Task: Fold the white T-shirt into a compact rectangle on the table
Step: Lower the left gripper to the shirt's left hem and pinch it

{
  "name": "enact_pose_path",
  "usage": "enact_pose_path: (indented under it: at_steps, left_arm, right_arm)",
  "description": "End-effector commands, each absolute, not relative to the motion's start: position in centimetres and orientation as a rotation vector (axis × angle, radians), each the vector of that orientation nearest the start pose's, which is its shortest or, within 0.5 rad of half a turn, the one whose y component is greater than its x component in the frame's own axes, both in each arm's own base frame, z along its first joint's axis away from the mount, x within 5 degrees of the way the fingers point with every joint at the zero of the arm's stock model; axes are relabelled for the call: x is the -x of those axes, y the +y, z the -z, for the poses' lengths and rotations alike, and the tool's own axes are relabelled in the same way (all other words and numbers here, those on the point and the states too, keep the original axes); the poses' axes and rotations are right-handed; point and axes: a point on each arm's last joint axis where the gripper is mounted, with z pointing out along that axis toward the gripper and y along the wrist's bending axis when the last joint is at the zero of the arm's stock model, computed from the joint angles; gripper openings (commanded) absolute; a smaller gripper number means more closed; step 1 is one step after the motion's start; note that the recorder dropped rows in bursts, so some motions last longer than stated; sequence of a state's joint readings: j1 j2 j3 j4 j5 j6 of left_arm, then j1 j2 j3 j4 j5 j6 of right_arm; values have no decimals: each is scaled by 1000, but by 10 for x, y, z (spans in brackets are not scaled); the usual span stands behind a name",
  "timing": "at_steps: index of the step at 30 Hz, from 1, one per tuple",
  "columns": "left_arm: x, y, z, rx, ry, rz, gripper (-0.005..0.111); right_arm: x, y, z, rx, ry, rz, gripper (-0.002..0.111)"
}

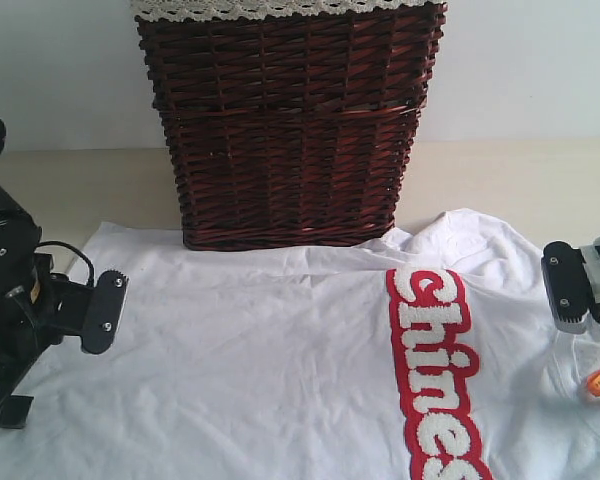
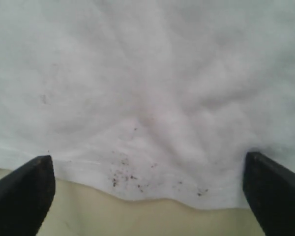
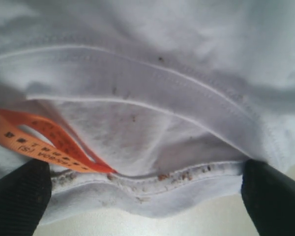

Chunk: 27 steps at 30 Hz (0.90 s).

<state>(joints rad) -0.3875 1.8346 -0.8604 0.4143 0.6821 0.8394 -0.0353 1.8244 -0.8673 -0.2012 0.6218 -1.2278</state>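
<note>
The white T-shirt [image 1: 260, 370] lies spread on the table [image 1: 80, 185], its red band with white letters [image 1: 435, 370] running down the right half. My left gripper [image 1: 92, 318] stands open at the shirt's left edge. In the left wrist view the shirt's speckled edge [image 2: 152, 182] lies between the wide-apart fingers [image 2: 24, 194], unclamped. My right gripper [image 1: 583, 290] is open at the shirt's right side, by the neck opening. The right wrist view shows the collar seam [image 3: 152, 179] and an orange size tag [image 3: 44, 142] between the spread fingers [image 3: 273, 196].
A dark brown wicker basket [image 1: 290, 130] with white lace trim stands at the back, resting on the shirt's far edge. A white wall rises behind it. Bare table [image 1: 520, 180] shows right of the basket.
</note>
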Motion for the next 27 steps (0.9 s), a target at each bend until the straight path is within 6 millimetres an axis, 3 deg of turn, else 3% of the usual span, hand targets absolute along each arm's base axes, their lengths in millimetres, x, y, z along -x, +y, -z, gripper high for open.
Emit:
enact_pose_path:
  at_steps: [1, 14, 22, 27]
  left_arm:
    - [-279, -79, -105, -2204, 2308, -386, 105]
    - [-281, -76, -131, -2188, 2215, -464, 105]
    - [-276, -75, -111, -2300, 2180, -424, 105]
    - [-277, -75, -109, -2303, 2178, -419, 105]
  right_arm:
    - [-298, -20, -116, 1956, 2415, 262, 105]
    - [-298, -20, -116, 1956, 2415, 262, 105]
    - [-298, -17, -116, 1862, 2455, 207, 105]
    - [-298, -17, -116, 1862, 2455, 207, 105]
